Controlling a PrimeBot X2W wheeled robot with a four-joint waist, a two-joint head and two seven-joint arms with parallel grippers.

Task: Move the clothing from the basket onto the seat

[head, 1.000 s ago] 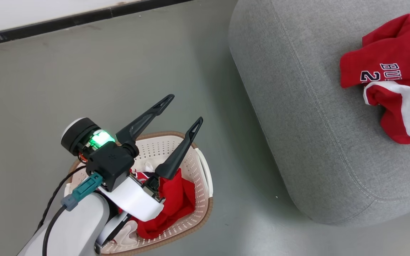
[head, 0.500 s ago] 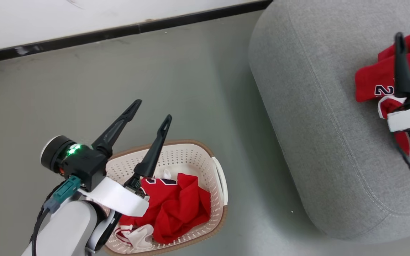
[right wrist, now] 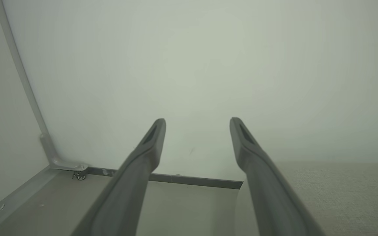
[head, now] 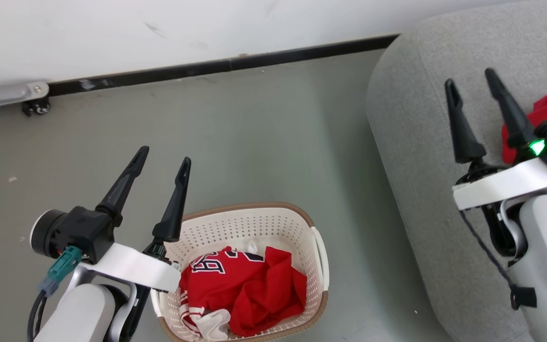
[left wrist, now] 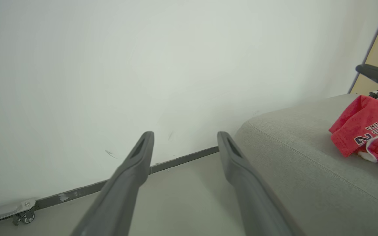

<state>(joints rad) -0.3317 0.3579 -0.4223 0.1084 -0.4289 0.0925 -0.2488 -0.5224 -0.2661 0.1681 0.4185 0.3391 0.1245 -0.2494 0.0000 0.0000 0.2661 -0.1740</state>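
Left gripper (head: 165, 154) spread wide, empty, at 10 o'clock of the basket (head: 254, 207) — red jersey (head: 254, 287) crumpled inside looks light and limp, so pinch its raised middle fold — right gripper (head: 469, 77) also spread, empty, above the seat (head: 411, 166).

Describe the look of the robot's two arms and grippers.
The left gripper and right gripper each have two long, tapering black fingers on a black wrist block. A white band wraps each wrist above a pale grey forearm. The left carries a teal connector and black cable; the right shows a green light.
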